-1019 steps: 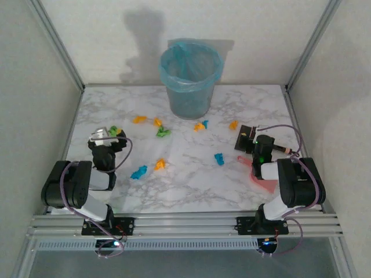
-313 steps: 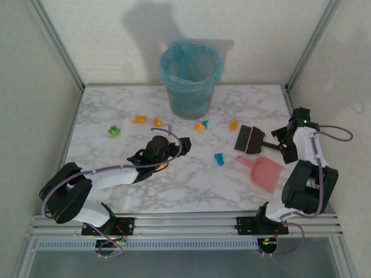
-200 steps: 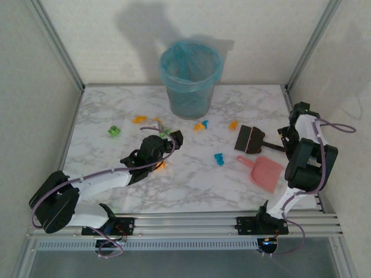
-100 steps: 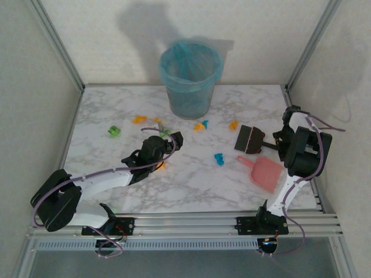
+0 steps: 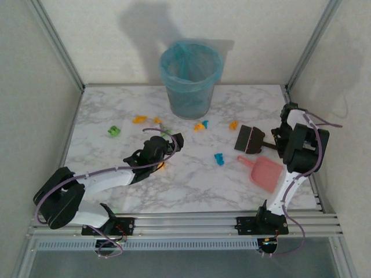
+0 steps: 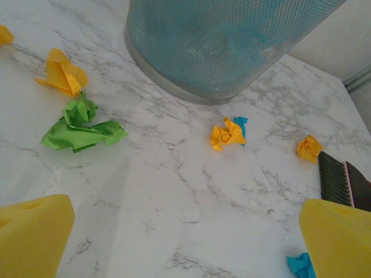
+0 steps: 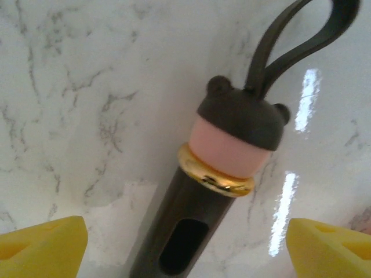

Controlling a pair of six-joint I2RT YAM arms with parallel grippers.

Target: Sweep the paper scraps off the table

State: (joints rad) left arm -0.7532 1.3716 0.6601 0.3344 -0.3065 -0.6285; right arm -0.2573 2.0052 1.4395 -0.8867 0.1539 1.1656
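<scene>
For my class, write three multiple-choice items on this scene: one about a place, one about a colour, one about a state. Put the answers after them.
1. Where does the blue-lined bin stand?
A. between the arm bases
B. at the far middle of the table
C. at the right edge

2. What colour is the dustpan?
A. pink
B. green
C. black

3. How is the right gripper set at the brush handle?
A. shut on it
B. open, a finger on either side
C. shut on the dustpan

Answers:
1 B: it stands by the back rail.
2 A: the top view shows it pink.
3 B: the wrist view shows the yellow fingers wide apart with the handle between them.
</scene>
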